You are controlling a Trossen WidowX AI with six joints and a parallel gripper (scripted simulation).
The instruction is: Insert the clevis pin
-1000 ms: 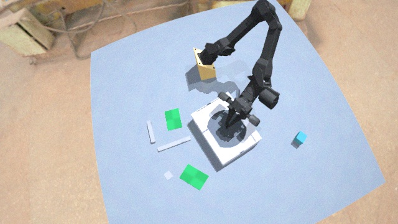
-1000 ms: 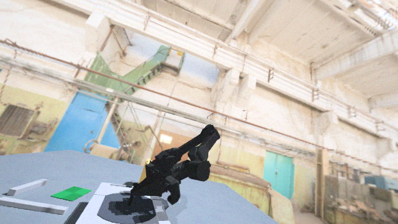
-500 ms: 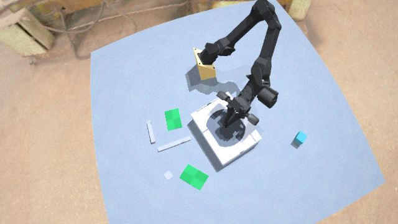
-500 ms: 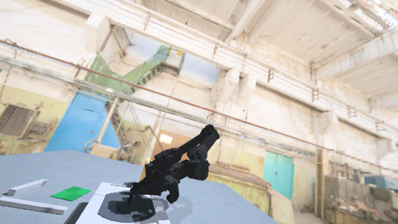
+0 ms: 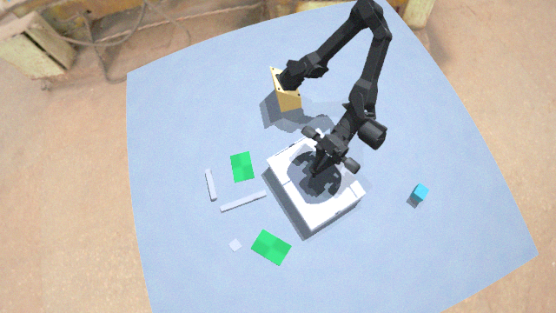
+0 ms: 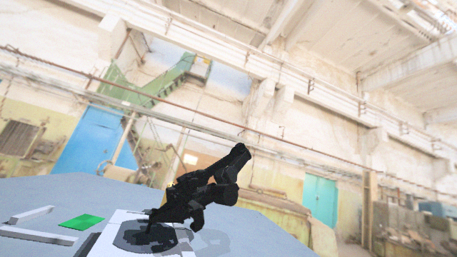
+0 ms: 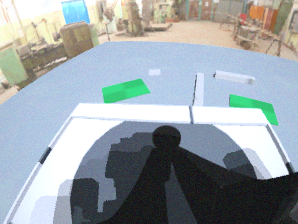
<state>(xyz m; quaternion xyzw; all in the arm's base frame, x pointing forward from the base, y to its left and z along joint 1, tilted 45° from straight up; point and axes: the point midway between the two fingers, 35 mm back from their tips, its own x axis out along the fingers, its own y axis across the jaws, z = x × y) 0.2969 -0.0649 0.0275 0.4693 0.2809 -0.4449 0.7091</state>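
The black claw (image 5: 314, 171) (image 6: 149, 225) (image 7: 164, 152) grips 1 pin (image 7: 166, 136) by its round head, over the grey disc (image 5: 300, 184) (image 6: 123, 243) (image 7: 135, 137), which lies flat inside the white tray (image 5: 312, 219) (image 6: 103, 237) (image 7: 130, 111). I cannot tell whether the pin's tip is in the hole.

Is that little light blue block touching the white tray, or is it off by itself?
Apart: the top view shows blue table surface between the light blue block and the tray.

Matte black arm (image 5: 371, 67) (image 6: 221, 171) with chunky angular links and dark rounded cylinders.
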